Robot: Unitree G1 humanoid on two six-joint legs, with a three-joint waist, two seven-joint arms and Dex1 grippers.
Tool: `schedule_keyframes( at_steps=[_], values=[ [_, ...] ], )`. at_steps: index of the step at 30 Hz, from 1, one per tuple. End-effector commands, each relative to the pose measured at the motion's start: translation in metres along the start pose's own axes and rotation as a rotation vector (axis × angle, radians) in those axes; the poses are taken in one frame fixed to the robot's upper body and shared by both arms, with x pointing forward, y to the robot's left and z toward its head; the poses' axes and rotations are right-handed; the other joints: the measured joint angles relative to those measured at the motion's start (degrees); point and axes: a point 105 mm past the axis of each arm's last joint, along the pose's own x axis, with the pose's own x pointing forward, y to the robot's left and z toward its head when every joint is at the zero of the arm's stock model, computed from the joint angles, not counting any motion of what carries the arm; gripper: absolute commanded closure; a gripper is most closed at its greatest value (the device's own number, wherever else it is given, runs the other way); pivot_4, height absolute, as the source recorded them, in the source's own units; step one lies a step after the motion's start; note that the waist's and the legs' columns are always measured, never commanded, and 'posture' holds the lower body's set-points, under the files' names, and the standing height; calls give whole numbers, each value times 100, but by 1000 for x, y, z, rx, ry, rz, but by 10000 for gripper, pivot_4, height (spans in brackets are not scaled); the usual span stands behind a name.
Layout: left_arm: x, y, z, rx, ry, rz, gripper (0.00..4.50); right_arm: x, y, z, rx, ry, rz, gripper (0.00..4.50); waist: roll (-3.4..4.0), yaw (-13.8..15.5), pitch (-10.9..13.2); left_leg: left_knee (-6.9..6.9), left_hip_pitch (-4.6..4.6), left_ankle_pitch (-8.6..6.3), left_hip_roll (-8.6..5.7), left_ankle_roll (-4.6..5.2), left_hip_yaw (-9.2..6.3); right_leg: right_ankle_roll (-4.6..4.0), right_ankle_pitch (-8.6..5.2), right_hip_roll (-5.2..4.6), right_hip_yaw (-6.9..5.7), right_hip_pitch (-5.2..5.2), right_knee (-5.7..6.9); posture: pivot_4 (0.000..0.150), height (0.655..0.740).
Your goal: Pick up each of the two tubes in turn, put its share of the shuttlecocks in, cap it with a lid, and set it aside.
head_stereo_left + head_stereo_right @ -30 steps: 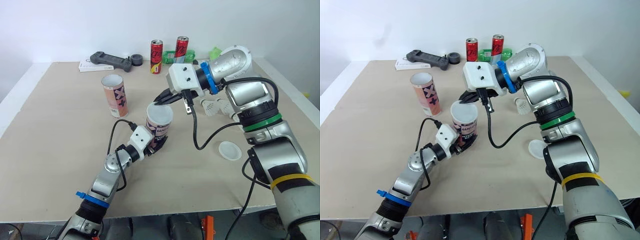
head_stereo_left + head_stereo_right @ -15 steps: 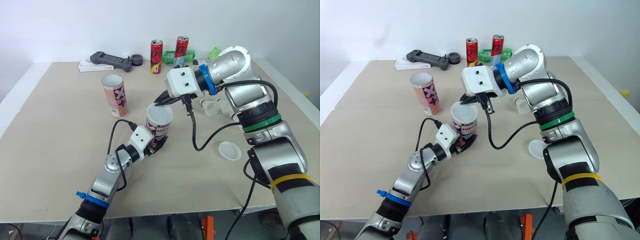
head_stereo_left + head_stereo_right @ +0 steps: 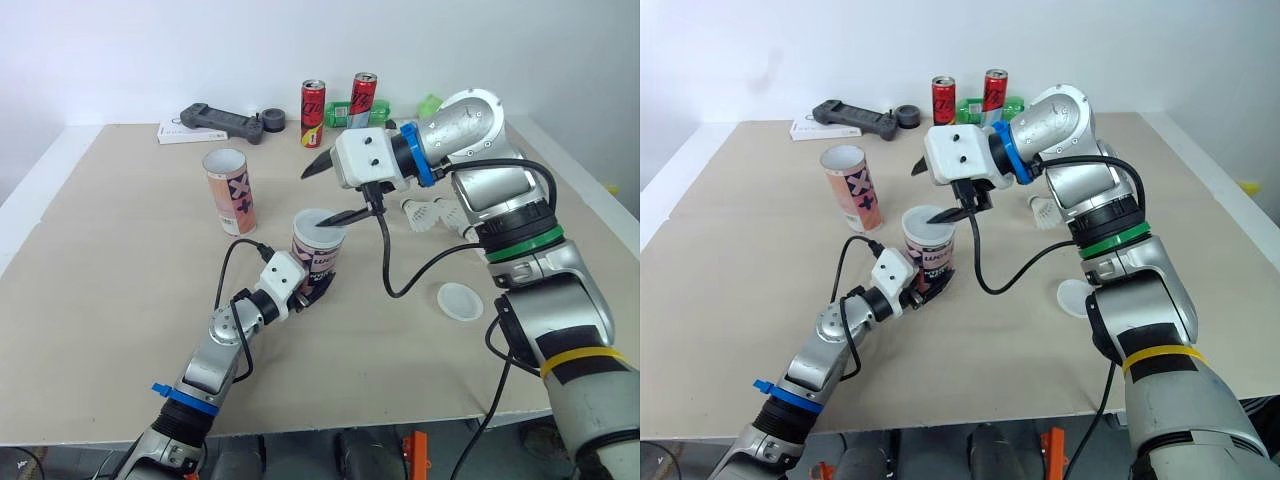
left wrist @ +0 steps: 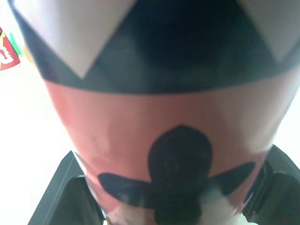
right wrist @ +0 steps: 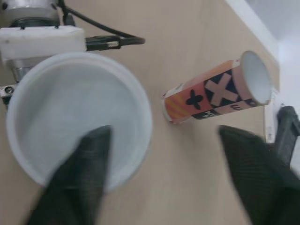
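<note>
Tube (image 3: 318, 258), topped with a white lid (image 3: 312, 223), is clasped upright by the left gripper (image 3: 310, 288); the right gripper (image 3: 318, 197) is seen spread wide just above it.

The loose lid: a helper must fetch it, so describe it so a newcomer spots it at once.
On the tan table, look to the robot's right side, nearer the front edge than the shuttlecocks. The loose lid is the flat white disc lying alone there, unlike the feathered shuttlecocks.

Two red cans (image 3: 314, 112), black controller (image 3: 222, 122), perhaps tape (image 3: 272, 121)
</note>
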Motion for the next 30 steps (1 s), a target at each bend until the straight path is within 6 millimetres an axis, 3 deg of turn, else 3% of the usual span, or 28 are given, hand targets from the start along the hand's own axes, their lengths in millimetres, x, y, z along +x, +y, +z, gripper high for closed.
schedule_keyframes(
  at_steps=[1, 7, 8, 12, 14, 18, 30],
  values=[
    [-6, 4, -23, -13, 98, 29, 14736, -15, -18, 12, -19, -19, -74, 330, 0, 0, 0, 0, 0, 0, 0, 0, 0, 0, 0, 0, 0, 0, 0, 1500, 7400],
    [-6, 4, -23, -12, 98, 28, 14736, -32, -34, 27, -9, -83, -139, 330, 1, 1, 1, -3, -4, 0, 0, 0, 3, -1, 0, -1, 2, -6, 0, 1500, 7400],
    [-6, 4, -23, -12, 98, 28, 14736, -34, -34, 30, 1, -109, -136, 2641, 0, 1, 1, -5, -4, 0, 0, 0, 4, -2, 0, -1, 2, -7, 0, 1500, 7400],
    [-6, 5, -23, -11, 98, 30, 14736, -35, -24, 39, 37, -184, -70, 16910, 1, 0, 1, -6, -4, 0, 0, 0, 5, -3, 0, -2, 4, -8, 0, 1500, 7400],
    [-6, 4, -23, -11, 98, 30, 14736, -32, -13, 39, 60, -200, -18, 27092, 0, 1, 1, -8, -4, 0, 0, 0, 5, -3, -1, -1, 4, -8, 0, 1500, 7400],
    [-6, 4, -23, -12, 97, 30, 14736, -9, 16, 25, 125, -196, 80, 44700, -1, 1, 0, -9, -4, 0, 0, 0, 5, -3, -1, -1, 4, -7, -1, 1500, 7400],
    [-8, 3, -24, -14, 101, 29, 14736, 24, 56, -9, 193, -96, 205, 44700, 2, -1, -1, -9, 3, 1, 0, 2, 9, 0, 0, 0, 7, -8, 0, 1500, 7400]
  ],
)
